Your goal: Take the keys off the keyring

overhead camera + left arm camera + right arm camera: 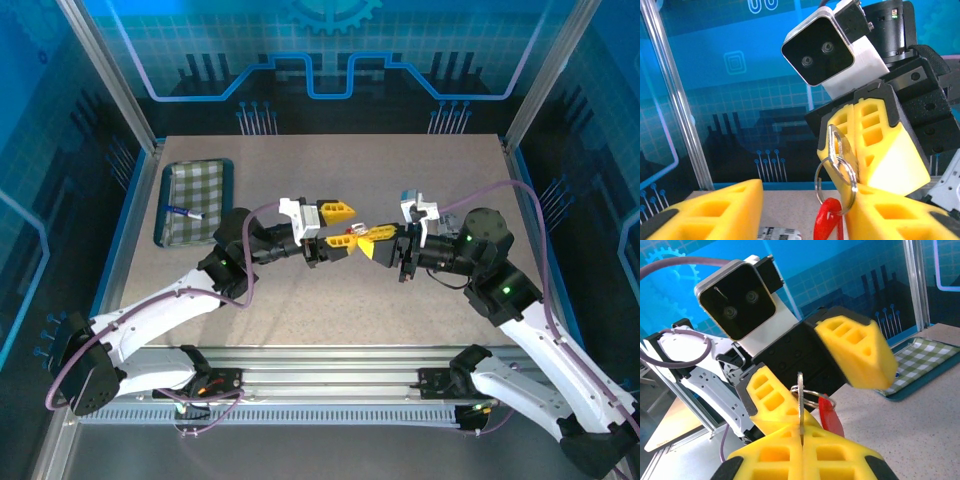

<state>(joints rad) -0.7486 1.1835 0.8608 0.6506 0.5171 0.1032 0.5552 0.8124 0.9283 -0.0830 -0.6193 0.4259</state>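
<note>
Over the middle of the table (300, 300), well clear of every edge, we see the two pincers meeting tip to tip in the air. The right pincer (368, 235) has its yellow fingers (875, 135) pressed flat together on the key (834, 142). From its wrist camera the silver blade stands upright in the seam between the two pads.

Below the key hangs a silver wire ring (852, 176), threaded through the key's head, and from that ring dangles the keyring (829, 221), a bright red loop. From above, it shows as a small red spot between the two sets of yellow tips.

The left pincer (352, 226) is parted to a middling width and grips nothing. Its two fingers (710, 210) stand clearly apart, with the ring and red loop hanging in the gap, close against the finger on the right of its wrist view. We cannot tell if the wire touches that finger.

At the far left corner of the table lies a green-checked tray (205, 185) with a blue-and-white pen (183, 211) in it.
</note>
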